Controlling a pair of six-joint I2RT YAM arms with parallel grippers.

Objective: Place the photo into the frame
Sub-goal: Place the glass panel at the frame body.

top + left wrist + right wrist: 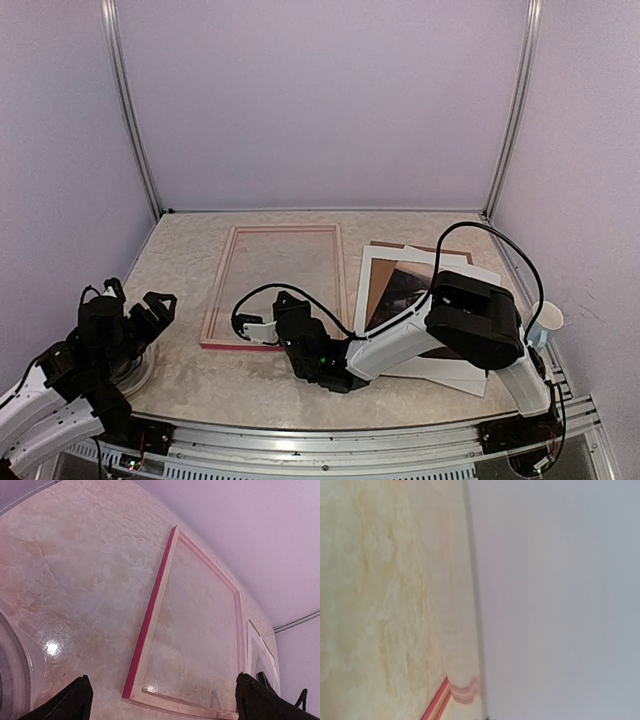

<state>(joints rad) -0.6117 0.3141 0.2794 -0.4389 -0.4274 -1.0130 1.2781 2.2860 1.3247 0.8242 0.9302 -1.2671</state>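
Though the marble table [180,250] holds it all, the pink frame [222,285] lies flat mid-table, dark photo [403,285] just right on a white mat [371,272]. The right gripper [260,331] is pinched shut at the frame's near edge, and the left gripper [135,303] gapes wide at near-left.

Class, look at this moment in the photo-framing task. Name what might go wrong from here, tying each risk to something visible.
1. The right gripper is shut at the near edge of the frame; whether it grips is unclear, so a pull may slip or skew it.
2. The right arm stretches low over the photo and could drag it.
3. A paper cup stands beside that arm and might be knocked.
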